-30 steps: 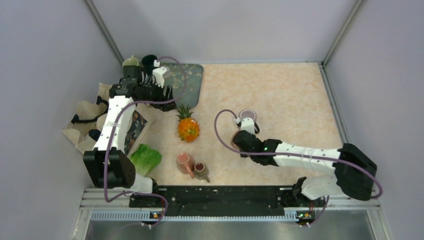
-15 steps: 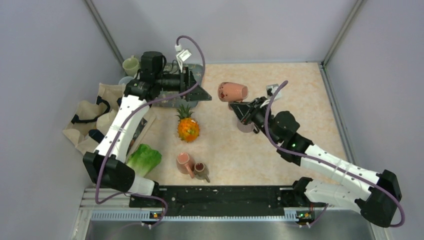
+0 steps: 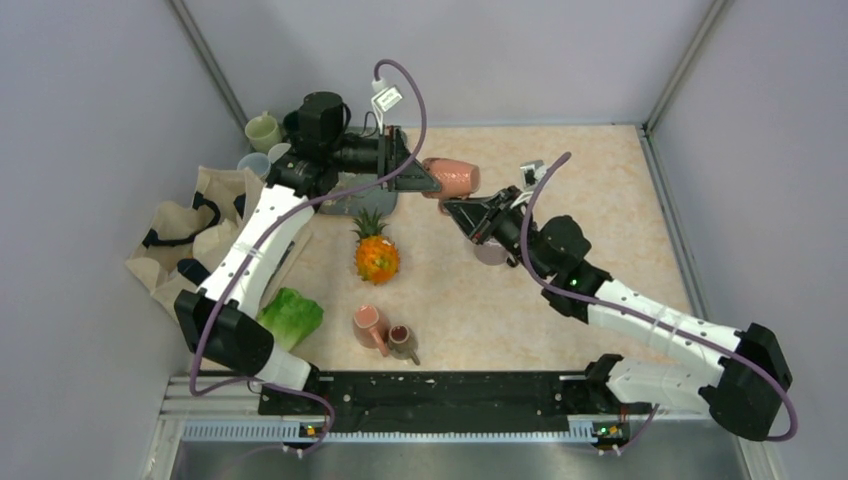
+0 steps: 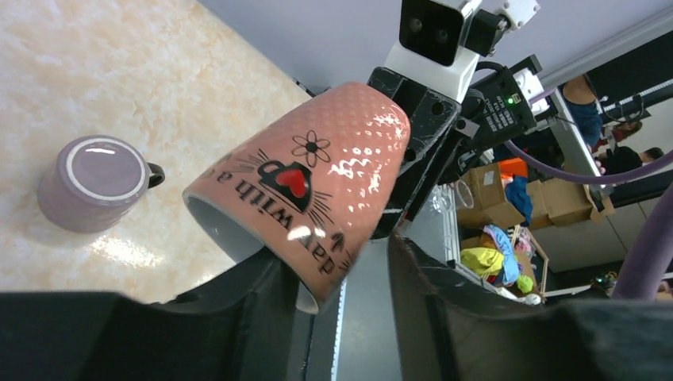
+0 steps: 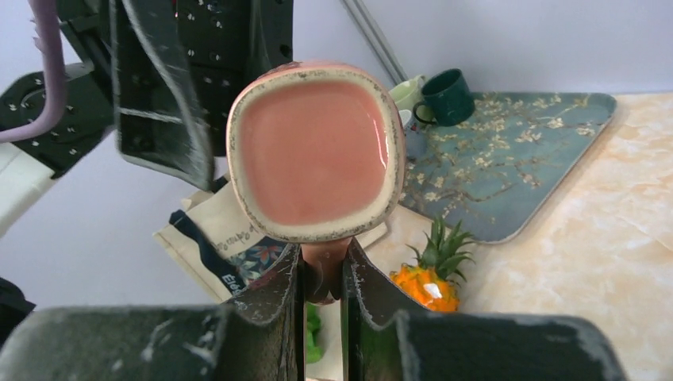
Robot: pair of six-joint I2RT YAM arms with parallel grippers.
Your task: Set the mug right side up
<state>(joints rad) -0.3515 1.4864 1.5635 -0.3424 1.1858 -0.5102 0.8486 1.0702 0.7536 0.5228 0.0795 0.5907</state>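
Top external view: pink mug (image 3: 455, 178) hangs sideways in the air over the far middle of the table, between both arms. Right gripper (image 5: 321, 266) has its 2 fingers pinched narrow on the mug's handle (image 5: 321, 284). Left gripper (image 4: 333, 258) stands part-open astride the mug's rim; I see a gap at 1 finger.

Stretched in from both sides toward the bench's far edge, nearly meeting. At the left pincer (image 3: 425, 181), parted around the mug (image 3: 455, 177) rim; at the right pincer (image 3: 451, 207), clamped on its handle.
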